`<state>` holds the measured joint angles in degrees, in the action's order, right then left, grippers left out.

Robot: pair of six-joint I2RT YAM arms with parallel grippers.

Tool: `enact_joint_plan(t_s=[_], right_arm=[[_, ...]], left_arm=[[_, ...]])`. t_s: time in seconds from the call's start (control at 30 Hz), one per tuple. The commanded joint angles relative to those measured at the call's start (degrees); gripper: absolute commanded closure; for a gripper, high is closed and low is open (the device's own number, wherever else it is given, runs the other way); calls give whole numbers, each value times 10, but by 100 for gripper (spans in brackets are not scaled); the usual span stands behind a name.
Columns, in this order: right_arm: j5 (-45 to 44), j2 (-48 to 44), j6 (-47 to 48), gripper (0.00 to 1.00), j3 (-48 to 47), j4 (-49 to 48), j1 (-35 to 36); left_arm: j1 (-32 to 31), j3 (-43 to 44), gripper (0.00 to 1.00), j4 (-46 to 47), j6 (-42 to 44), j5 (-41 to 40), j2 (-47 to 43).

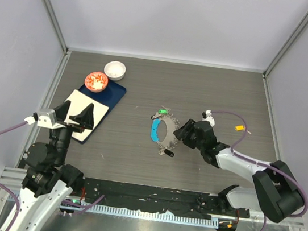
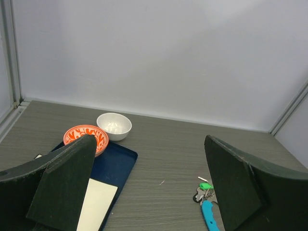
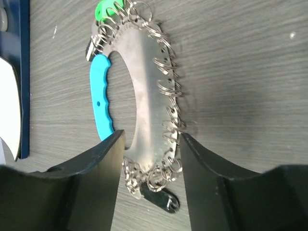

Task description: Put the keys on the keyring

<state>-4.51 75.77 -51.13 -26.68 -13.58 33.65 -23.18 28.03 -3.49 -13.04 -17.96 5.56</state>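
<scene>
Keyring (image 1: 163,133), grey metal loop, blue plastic grip: on bench (image 1: 147,80), room all round | right end effector (image 3: 152,137) apart, at its right edge | left end effector (image 2: 149,142) wide apart | yellow-tagged key (image 1: 238,127): top view only

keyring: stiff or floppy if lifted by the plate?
The keyring has a flat metal crescent that looks rigid, so it probably lifts as one piece. The small loose rings and dark key on its edge will likely dangle and swing. Shiny, thin and flat on the table, it may slip.
</scene>
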Motion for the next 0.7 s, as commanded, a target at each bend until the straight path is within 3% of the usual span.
enact_joint_plan(t_s=[0.0, 0.13, 0.33, 0.5, 0.67], right_arm=[[-14, -52, 11, 42, 13, 48, 2], [25, -81, 38, 35, 26, 77, 2], [83, -75, 51, 34, 37, 71, 28], [86, -21, 32, 33, 29, 17, 80], [107, 93, 50, 30, -52, -21, 132]], left_arm=[[-2, 6, 0, 17, 0, 7, 8], [-1, 6, 0, 18, 0, 10, 9], [-1, 7, 0, 17, -1, 12, 10], [-1, 7, 0, 16, -2, 13, 9], [-1, 8, 0, 14, -2, 13, 6]])
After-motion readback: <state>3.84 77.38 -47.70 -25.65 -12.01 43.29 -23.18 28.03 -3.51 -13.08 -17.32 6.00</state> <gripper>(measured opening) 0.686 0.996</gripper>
